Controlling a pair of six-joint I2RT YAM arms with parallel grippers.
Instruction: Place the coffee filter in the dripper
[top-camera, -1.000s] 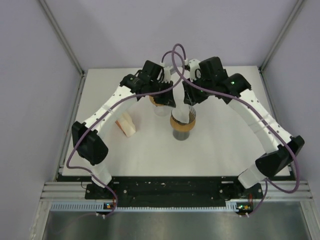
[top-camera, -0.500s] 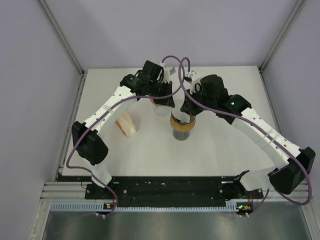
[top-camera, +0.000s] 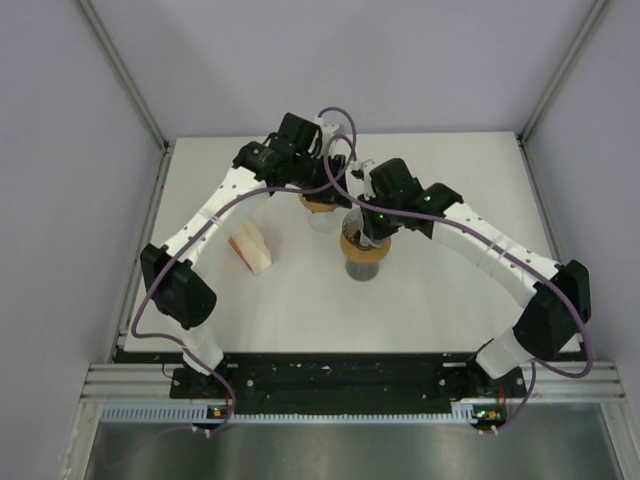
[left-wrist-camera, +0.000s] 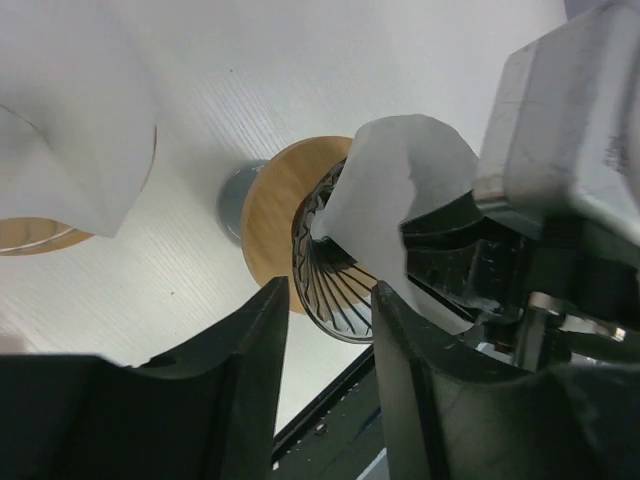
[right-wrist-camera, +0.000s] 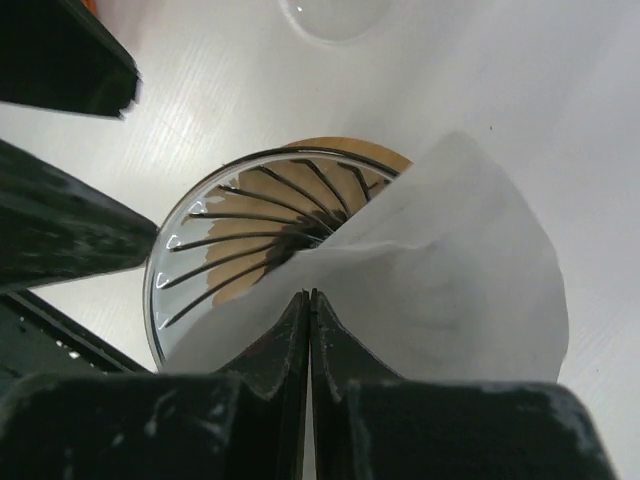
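The dripper is ribbed glass with a wooden collar and stands mid-table on a dark base. The white coffee filter sits in it, leaning to one side with its edge above the rim. My right gripper is shut directly over the dripper. Its joined tips press against the filter's face, and no paper shows between the jaws. My left gripper hangs just behind and left of the dripper. It is open, with nothing between its fingers.
A second glass holder with a wooden ring stands under the left gripper, with white paper in it. A small white and orange block lies to the left. A black rail runs along the near edge.
The right arm came down over the dripper, shutting its jaws on the way. The left gripper stayed in place and opened its jaws.
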